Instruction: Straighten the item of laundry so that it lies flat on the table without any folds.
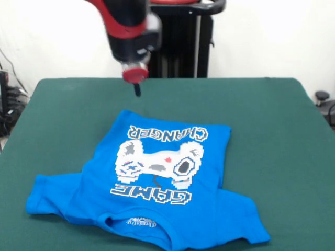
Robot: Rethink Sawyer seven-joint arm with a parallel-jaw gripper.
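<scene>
A: Where does the bright blue short-sleeved T-shirt with the white pixel controller print (157, 188) lie?

B: On the dark green felt-covered surface (272, 130), collar at the near edge, hem pointing to the far edge, left of centre. Its right side lies flat; sleeves look rumpled.

A: And the end effector (137, 89)?

B: Hanging from the red and black arm (128, 31) above the far edge, apart from the hem. Spread or pressed together, I cannot tell.

Robot lab. Red and black arm (128, 31) on a black pedestal (180, 39). Green-covered table (272, 130), plain white wall (261, 36), cables far left (10, 99).
</scene>
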